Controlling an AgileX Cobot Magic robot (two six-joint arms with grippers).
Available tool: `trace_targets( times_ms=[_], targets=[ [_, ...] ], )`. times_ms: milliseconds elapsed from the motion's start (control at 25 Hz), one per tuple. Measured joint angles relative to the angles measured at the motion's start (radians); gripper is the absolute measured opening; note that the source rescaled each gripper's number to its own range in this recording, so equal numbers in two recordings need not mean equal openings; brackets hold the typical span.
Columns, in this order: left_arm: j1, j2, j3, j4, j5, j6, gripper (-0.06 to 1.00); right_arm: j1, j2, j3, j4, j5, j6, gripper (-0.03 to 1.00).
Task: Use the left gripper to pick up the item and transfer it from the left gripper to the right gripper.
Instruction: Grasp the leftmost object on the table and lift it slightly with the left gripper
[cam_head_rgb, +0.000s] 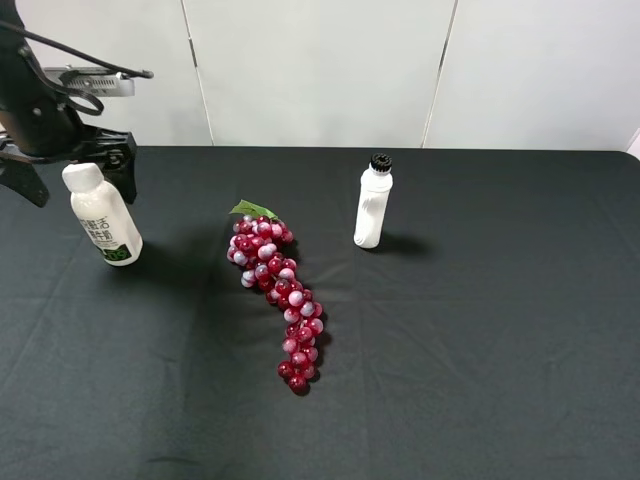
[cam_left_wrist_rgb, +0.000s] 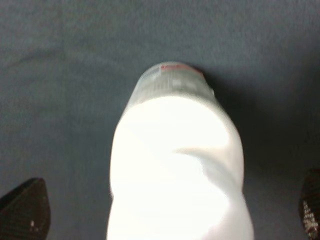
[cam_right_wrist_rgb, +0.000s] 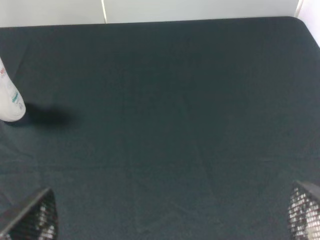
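A white bottle with a green label stands tilted on the black cloth at the far left. It fills the left wrist view, cap end toward the camera. My left gripper is open and straddles the bottle's cap end; its fingertips stand wide apart on either side and do not touch the bottle. My right gripper is open and empty over bare cloth; it is out of the exterior high view.
A bunch of red grapes with a green leaf lies mid-table. A small white bottle with a black cap stands upright behind it, also at the edge of the right wrist view. A white wall runs along the table's far edge.
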Motion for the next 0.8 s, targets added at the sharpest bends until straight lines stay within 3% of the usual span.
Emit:
trace_targets(
  times_ms=[680,800],
  targets=[
    [-0.03,0.07,0.001,0.022,-0.073,-0.002,0.98,0.0,0.0,0.0,0.0,0.0,0.0,1.0],
    [-0.03,0.07,0.002,0.024,-0.07,-0.002,0.73,0.0,0.0,0.0,0.0,0.0,0.0,1.0]
  ],
)
